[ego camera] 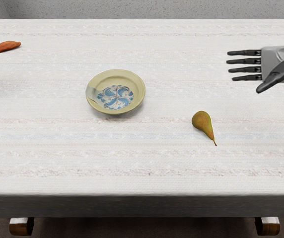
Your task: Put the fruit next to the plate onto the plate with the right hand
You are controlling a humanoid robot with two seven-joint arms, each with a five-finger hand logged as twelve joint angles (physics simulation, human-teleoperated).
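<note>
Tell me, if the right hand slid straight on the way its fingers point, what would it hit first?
Probably the far rim of the plate, if anything; the right hand points left, well behind the pear. Its height is unclear.

Bright, even, diffuse light; faint soft shadows, no glare, render slightly grainy.

No readable text, label, brand or number anywhere in my head view. The only marking I get is a blue swirl pattern in the middle of the plate (138, 89), left of centre on the table (181, 163): decoration, not lettering.
</note>
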